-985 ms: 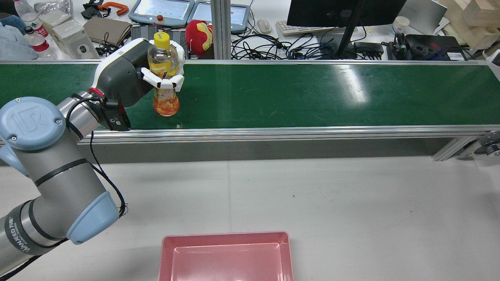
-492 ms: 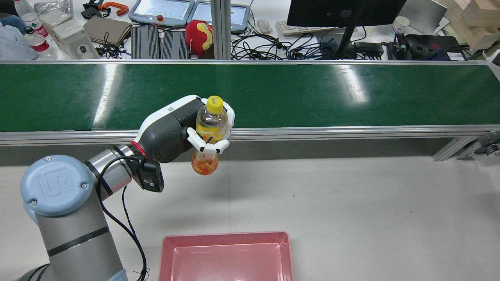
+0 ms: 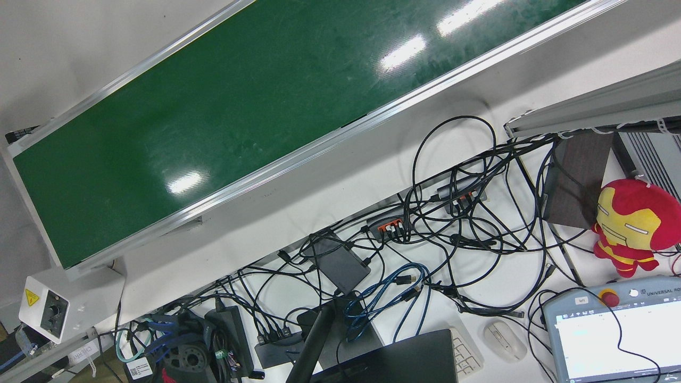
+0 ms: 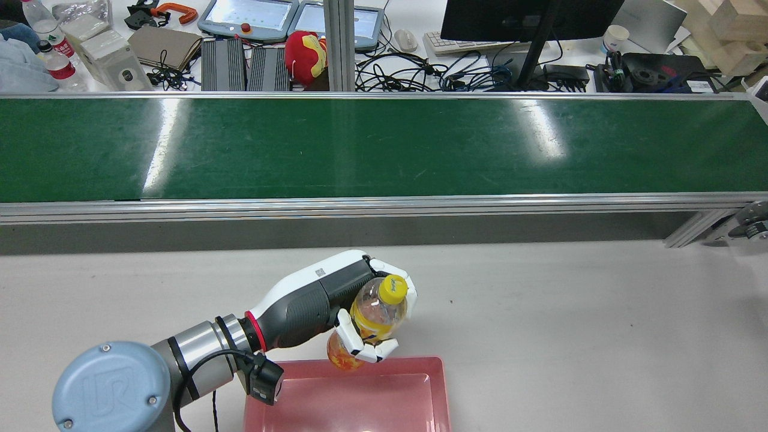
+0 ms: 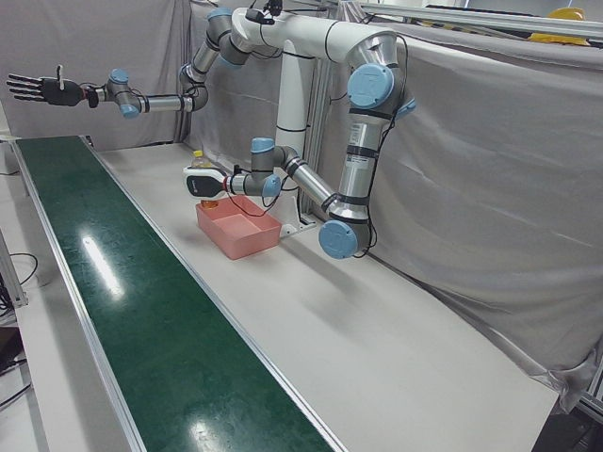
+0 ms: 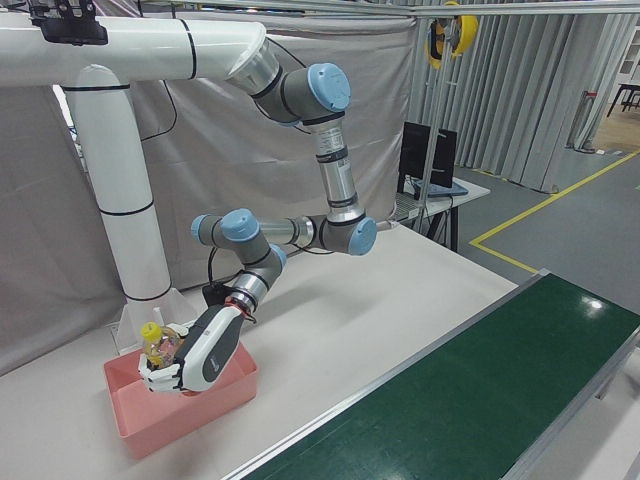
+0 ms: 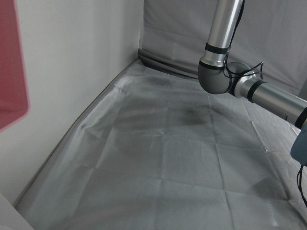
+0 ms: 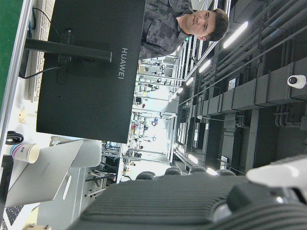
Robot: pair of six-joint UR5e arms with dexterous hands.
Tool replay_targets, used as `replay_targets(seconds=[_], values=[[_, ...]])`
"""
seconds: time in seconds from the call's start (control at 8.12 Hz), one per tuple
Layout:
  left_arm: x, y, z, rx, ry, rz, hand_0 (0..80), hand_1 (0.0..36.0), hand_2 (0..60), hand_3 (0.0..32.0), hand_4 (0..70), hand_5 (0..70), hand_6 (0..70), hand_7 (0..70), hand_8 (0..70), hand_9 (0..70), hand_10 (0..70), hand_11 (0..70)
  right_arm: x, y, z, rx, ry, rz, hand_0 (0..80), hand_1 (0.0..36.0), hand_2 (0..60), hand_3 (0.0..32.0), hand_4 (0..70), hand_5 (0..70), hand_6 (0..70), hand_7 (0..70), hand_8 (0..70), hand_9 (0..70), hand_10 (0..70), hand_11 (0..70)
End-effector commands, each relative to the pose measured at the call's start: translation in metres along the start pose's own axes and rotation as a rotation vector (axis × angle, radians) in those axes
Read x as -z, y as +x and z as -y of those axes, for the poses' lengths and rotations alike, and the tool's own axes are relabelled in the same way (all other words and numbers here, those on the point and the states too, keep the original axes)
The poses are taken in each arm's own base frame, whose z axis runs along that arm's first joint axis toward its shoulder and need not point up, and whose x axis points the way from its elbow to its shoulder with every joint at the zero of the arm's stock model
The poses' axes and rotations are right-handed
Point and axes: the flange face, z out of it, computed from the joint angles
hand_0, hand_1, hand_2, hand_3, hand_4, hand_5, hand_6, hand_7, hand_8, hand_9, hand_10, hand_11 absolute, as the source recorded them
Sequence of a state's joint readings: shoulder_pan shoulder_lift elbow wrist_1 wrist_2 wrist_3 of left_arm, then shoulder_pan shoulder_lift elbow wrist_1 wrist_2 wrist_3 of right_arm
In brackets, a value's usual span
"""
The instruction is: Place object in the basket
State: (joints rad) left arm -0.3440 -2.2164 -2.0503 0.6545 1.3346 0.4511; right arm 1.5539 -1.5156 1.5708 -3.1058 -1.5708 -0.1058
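A clear bottle [image 4: 373, 317] with a yellow cap, yellow label and orange contents is held in my left hand [image 4: 327, 303], whose fingers are wrapped round its middle. The bottle leans slightly and hangs over the middle of the far rim of the pink basket [image 4: 441, 390]. The right-front view shows the same hand [image 6: 200, 362] with the bottle [image 6: 154, 346] just above the basket [image 6: 190, 412]. My right hand [image 5: 38, 89] is open with fingers spread, held high beyond the far end of the conveyor, far from the basket [image 5: 247, 237].
The green conveyor belt [image 4: 384, 147] runs across the far side of the white table [image 4: 570, 312]. Behind it a desk holds a monitor [image 4: 528, 18], cables and a red plush toy [image 4: 305, 55]. The basket's inside shows nothing in it.
My left hand has carried the bottle from over the conveyor, back across the table edge, down to just above the basket's far rim. The bottle stays gripped throughout.
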Motion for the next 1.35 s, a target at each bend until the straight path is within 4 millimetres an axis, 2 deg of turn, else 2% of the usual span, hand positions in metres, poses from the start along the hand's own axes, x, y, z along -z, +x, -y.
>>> replay_targets(seconds=[0.0,0.12,0.25,0.49,0.62,0.74,0.86,0.98,1.11,1.23], values=[[0.006,-0.066,-0.022,-0.038,-0.031,0.103,66.1,36.0,60.0,0.0,69.2,70.0,70.0,70.0,70.0,70.0,67.9,70.0,0.0,0.0,0.0,0.0,0.001,0.0,0.0,0.0,0.0,0.0,0.0,0.0,0.0,0.0,0.0,0.0,0.0,0.0],[0.012,-0.081,-0.016,-0.057,-0.018,0.13,63.4,36.0,60.0,0.0,68.3,70.0,70.0,70.0,70.0,70.0,67.7,70.0,0.0,0.0,0.0,0.0,0.001,0.0,0.0,0.0,0.0,0.0,0.0,0.0,0.0,0.0,0.0,0.0,0.0,0.0],[0.022,-0.099,0.0,-0.057,-0.002,0.159,62.7,36.0,60.0,0.0,68.8,70.0,70.0,70.0,70.0,70.0,66.4,70.0,0.0,0.0,0.0,0.0,0.0,-0.002,0.0,0.0,0.0,0.0,0.0,0.0,0.0,0.0,0.0,0.0,0.0,0.0],[0.041,-0.107,0.026,-0.085,0.042,0.184,54.0,36.0,60.0,0.0,70.0,70.0,70.0,70.0,70.0,70.0,58.8,70.0,0.0,0.0,0.0,0.0,0.001,0.0,0.0,0.0,0.0,0.0,0.0,0.0,0.0,0.0,0.0,0.0,0.0,0.0],[0.045,-0.107,0.03,-0.085,0.046,0.186,51.7,36.0,60.0,0.0,70.0,70.0,70.0,61.2,70.0,70.0,52.0,70.0,0.0,0.0,0.0,0.0,0.001,0.0,0.0,0.0,0.0,0.0,0.0,0.0,0.0,0.0,0.0,0.0,0.0,0.0],[0.046,-0.106,0.03,-0.085,0.046,0.19,47.1,35.8,60.0,0.0,56.6,70.0,48.9,44.9,64.1,70.0,43.7,62.4,0.0,0.0,0.0,0.0,0.001,0.0,0.0,0.0,0.0,0.0,0.0,0.0,0.0,0.0,0.0,0.0,0.0,0.0],[0.05,-0.104,0.03,-0.091,0.063,0.204,46.1,35.7,60.0,0.0,44.3,58.7,27.0,30.7,50.0,64.5,36.2,52.3,0.0,0.0,0.0,0.0,0.001,0.0,0.0,0.0,0.0,0.0,0.0,0.0,0.0,0.0,0.0,0.0,0.0,0.0],[0.056,-0.102,0.032,-0.097,0.076,0.21,53.1,25.6,54.8,0.0,27.4,51.3,12.8,22.1,35.7,47.5,28.4,42.6,0.0,0.0,0.0,0.0,0.001,0.0,0.0,0.0,0.0,0.0,0.0,0.0,0.0,0.0,0.0,0.0,0.0,0.0],[0.066,-0.096,0.03,-0.095,0.071,0.207,64.1,17.8,1.6,0.0,14.8,46.4,4.9,13.6,23.0,31.4,23.6,36.6,0.0,0.0,0.0,0.0,0.001,0.0,0.0,0.0,0.0,0.0,0.0,0.0,0.0,0.0,0.0,0.0,0.0,0.0],[0.08,-0.089,0.032,-0.098,0.079,0.21,80.0,12.7,0.0,0.0,10.6,41.3,0.3,6.1,19.7,25.5,19.4,30.7,0.0,0.0,0.0,0.0,0.001,0.0,0.0,0.0,0.0,0.0,0.0,0.0,0.0,0.0,0.0,0.0,0.0,0.0]])
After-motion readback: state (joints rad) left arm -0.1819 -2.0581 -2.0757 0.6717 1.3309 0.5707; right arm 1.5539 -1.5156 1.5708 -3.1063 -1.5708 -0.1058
